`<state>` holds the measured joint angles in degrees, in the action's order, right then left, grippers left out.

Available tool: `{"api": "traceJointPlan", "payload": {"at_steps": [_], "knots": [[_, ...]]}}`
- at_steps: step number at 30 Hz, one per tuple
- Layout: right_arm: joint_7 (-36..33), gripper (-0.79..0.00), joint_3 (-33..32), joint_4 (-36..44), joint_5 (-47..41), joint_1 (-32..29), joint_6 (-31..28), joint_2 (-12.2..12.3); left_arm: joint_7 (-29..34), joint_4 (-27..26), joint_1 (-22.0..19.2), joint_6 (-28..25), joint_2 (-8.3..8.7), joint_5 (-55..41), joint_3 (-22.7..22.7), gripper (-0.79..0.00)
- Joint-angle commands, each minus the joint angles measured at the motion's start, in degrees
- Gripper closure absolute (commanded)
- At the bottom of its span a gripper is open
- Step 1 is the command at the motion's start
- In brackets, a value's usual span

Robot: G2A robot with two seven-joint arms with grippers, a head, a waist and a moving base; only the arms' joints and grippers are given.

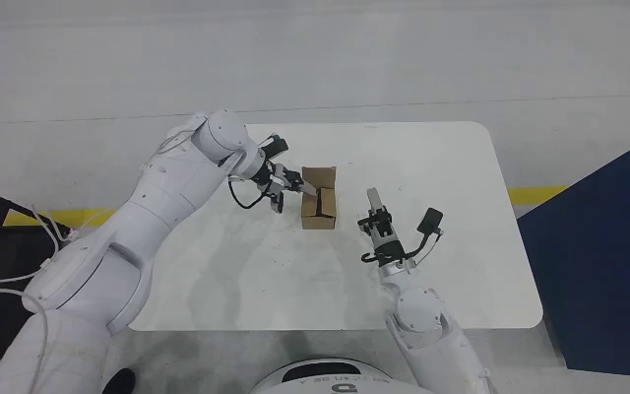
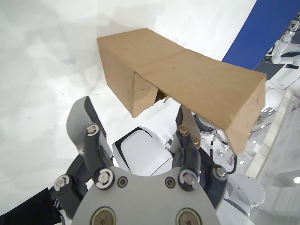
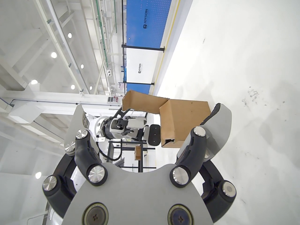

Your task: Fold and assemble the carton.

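A small brown carton (image 1: 319, 197) stands in the middle of the white table (image 1: 443, 167), one flap raised along its far side and the others partly folded in. My left gripper (image 1: 282, 187) is open right beside the carton's left side. In the left wrist view the carton (image 2: 178, 76) fills the space just ahead of the left gripper (image 2: 134, 111), and one fingertip (image 2: 185, 118) sits under its overhanging flap. My right gripper (image 1: 375, 215) is open, a short way right of the carton and apart from it. In the right wrist view the carton (image 3: 185, 120) lies beyond the right gripper (image 3: 150, 115).
Bare tabletop surrounds the carton on all sides. The table's rounded right edge borders a blue floor area (image 1: 591, 246), and a yellow floor line (image 1: 536, 194) runs under the table.
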<state>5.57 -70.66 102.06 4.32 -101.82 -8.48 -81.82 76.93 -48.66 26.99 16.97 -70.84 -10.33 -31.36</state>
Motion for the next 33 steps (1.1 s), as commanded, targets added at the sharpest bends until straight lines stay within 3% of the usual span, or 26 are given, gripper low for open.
{"api": "traceJointPlan", "payload": {"at_steps": [1, 7, 10, 12, 17, 20, 26, 33], "knots": [[-1.12, -0.785, -0.03, -0.08, -0.35, -0.04, -1.10, 0.08, -0.43, 0.18, 0.73, 0.40, 0.92, -0.23, -1.56, -0.785], [-5.28, -0.785, 0.29, -0.43, -2.55, 0.09, -3.08, 0.29, -2.47, -1.98, 3.61, 4.55, 3.15, 1.79, -4.15, -0.785], [-9.09, -0.785, 0.31, -0.54, -5.02, 0.09, -2.98, 0.49, -6.89, -2.04, 4.39, 7.35, 3.63, 3.25, -5.07, -0.785], [-12.88, -0.785, 0.26, -0.62, -8.27, -0.07, -2.90, 0.65, -11.51, -1.92, 4.26, 10.56, 3.48, 5.50, -4.85, -0.785], [-17.00, -0.785, 0.54, -1.51, -10.47, -0.41, -2.27, 0.97, -19.97, -1.14, 4.46, 14.67, 1.35, 0.82, -5.37, -0.785], [-17.14, -0.785, 1.43, -2.48, -10.22, -0.40, -2.65, 0.99, -21.58, 0.51, 3.71, 12.62, -0.44, -0.46, -3.96, -0.785], [-15.13, -0.785, 3.09, -3.93, -8.56, -0.19, -3.65, 0.93, -17.67, 4.11, 0.93, 4.36, -4.07, -3.35, -1.18, -0.785], [-13.76, -0.785, 3.57, -4.77, -9.30, -0.08, -4.21, 0.96, -4.60, 8.05, -0.94, -5.06, -5.85, -3.99, 0.83, -0.785]]}}
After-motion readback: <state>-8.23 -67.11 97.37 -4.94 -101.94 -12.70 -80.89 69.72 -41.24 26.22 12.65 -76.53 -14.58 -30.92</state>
